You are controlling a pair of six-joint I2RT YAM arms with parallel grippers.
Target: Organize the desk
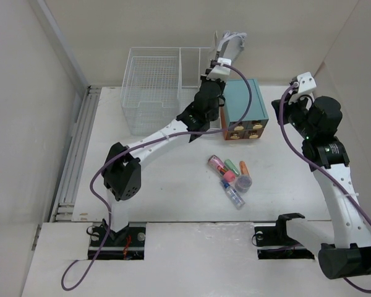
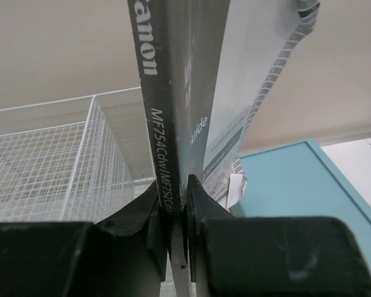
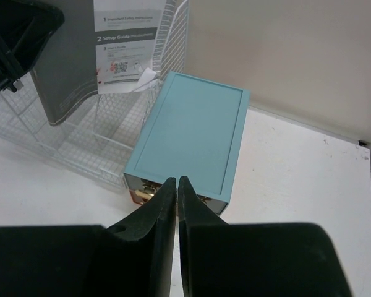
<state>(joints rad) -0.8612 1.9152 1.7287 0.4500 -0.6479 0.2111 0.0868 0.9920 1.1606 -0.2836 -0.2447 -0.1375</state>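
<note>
My left gripper (image 1: 219, 63) (image 2: 185, 199) is shut on a stack of printer booklets (image 1: 231, 43) (image 2: 173, 93). It holds them upright over the narrow right section of the white wire basket (image 1: 151, 86) (image 2: 43, 167), next to the teal drawer box (image 1: 244, 99) (image 2: 303, 179). In the right wrist view the booklets (image 3: 80, 55) hang with their lower edge above the basket (image 3: 80, 145). My right gripper (image 1: 284, 113) (image 3: 177, 185) is shut with nothing in it. It hovers above the white desk (image 1: 173, 185) (image 3: 297, 167), just off the right side of the teal box (image 3: 191, 130).
Small bottles, tubes and a round jar lie loose in a cluster on the desk in front of the teal box. A metal rail (image 1: 77, 154) runs along the desk's left edge. Pale walls close in the back and sides.
</note>
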